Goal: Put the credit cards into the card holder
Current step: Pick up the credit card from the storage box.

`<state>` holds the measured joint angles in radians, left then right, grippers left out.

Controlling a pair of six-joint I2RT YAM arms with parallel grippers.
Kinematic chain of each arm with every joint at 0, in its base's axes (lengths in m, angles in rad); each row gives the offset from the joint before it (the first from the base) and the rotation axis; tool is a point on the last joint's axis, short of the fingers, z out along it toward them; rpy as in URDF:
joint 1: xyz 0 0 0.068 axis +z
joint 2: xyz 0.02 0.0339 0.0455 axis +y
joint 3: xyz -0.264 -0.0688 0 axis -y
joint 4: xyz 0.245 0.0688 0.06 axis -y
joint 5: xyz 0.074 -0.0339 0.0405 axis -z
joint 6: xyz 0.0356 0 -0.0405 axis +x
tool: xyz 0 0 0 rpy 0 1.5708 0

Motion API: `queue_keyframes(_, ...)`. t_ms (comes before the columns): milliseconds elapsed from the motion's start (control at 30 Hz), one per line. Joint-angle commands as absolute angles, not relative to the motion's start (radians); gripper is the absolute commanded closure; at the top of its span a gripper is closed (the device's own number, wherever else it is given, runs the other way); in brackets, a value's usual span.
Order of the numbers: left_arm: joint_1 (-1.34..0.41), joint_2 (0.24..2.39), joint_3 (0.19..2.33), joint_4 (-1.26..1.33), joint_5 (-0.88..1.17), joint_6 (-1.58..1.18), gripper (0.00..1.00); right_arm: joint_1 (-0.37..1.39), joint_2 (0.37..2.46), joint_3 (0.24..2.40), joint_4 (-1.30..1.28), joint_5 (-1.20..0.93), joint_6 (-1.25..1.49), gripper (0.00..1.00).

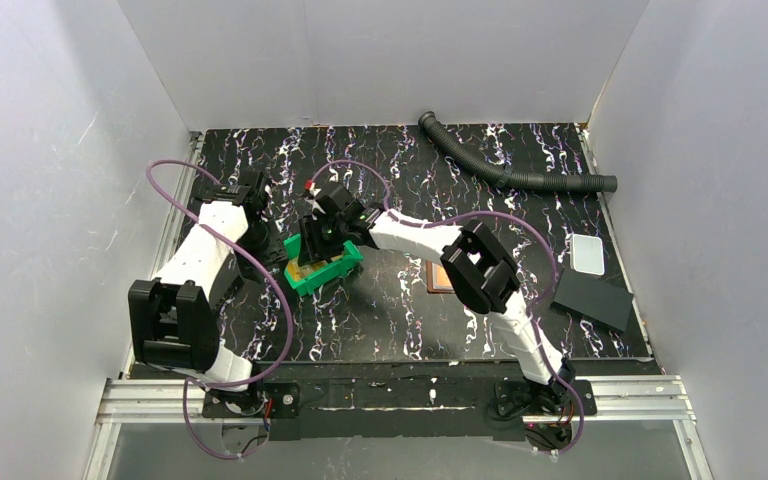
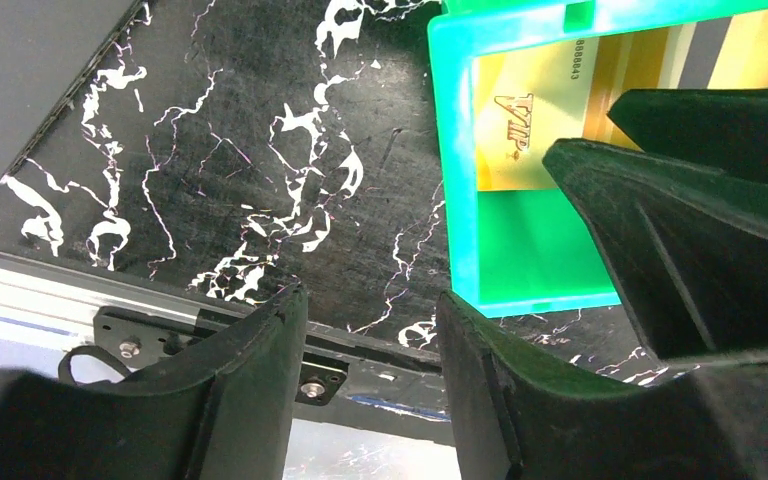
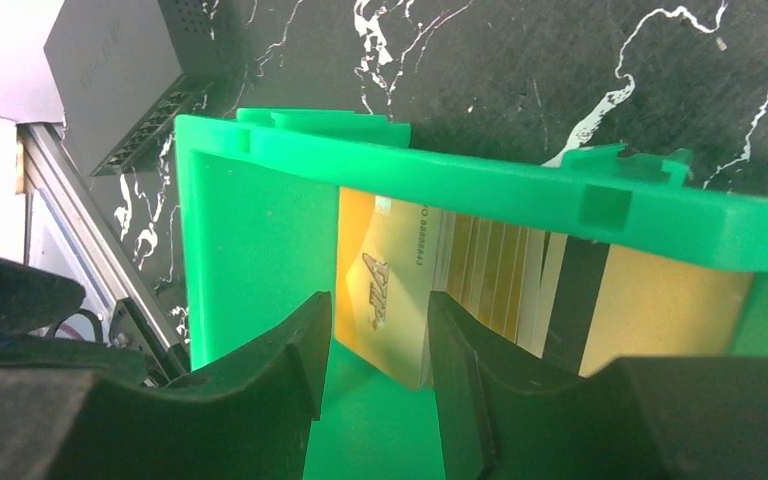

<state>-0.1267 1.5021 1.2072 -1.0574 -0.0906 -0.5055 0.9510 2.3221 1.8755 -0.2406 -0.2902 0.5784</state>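
We are looking down on the black marbled table (image 1: 380, 330), where the left arm (image 1: 205, 250) and the right arm (image 1: 410, 232) are both reaching toward the middle-left. A corrugated hose (image 1: 520, 178) is lying along the far right. A black sheet (image 1: 592, 298) is sitting at the right edge, with a pale plate (image 1: 587, 254) just behind it. The green bin (image 1: 342, 264) is resting slantwise between the two wrists.

The right gripper (image 3: 380, 300) is hanging inside the bin, its jaws standing partly apart and gripping nothing we are able to make out. The left gripper (image 2: 372, 300) is hovering just outside the bin's end wall, jaws likewise partway apart, with only table and rail showing between them. The card holder (image 1: 437, 278) is lying on the table to the right of the bin, apart from it and mostly covered by the right arm.

The credit cards (image 3: 500, 270) are leaning in an overlapping row along the bin. The gold card (image 3: 385, 240) at the row's end is facing up. Its long axis is running across the bin, from the far wall toward the right wrist camera, parallel to the way that gripper is pointing. Its near short edge is sitting between the fingertips. One finger (image 3: 305, 350) is hovering over bare green floor just beside the card, and the other (image 3: 460, 370) is lining up with the opposite long edge. Whether either is touching the card we are unable to tell.
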Motion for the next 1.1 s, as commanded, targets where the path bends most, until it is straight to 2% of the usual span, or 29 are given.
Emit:
queue_keyframes(0, -0.121, 1.494, 1.212, -1.064, -0.057, -0.495, 0.51, 0.949, 2.358, 1.909, -0.219, -0.303, 0.596, 0.50)
queue_keyframes(133, -0.121, 1.505, 1.212, -1.063, -0.051, -0.494, 0.51, 0.948, 2.379, 1.929, -0.227, -0.309, 0.588, 0.46)
queue_keyframes(300, -0.121, 1.508, 1.212, -1.061, -0.041, -0.494, 0.52, 0.949, 2.397, 1.953, -0.234, -0.320, 0.589, 0.46)
queue_keyframes(433, -0.121, 1.512, 1.205, -1.057, -0.030, -0.494, 0.53, 0.949, 2.395, 1.962, -0.222, -0.341, 0.607, 0.50)
queue_keyframes(533, -0.121, 1.510, 1.202, -1.054, -0.029, -0.495, 0.53, 0.948, 2.383, 1.959, -0.196, -0.360, 0.626, 0.56)
queue_keyframes(1067, -0.121, 1.517, 1.215, -1.054, -0.039, -0.491, 0.53, 0.948, 2.352, 1.894, -0.075, -0.445, 0.721, 0.66)
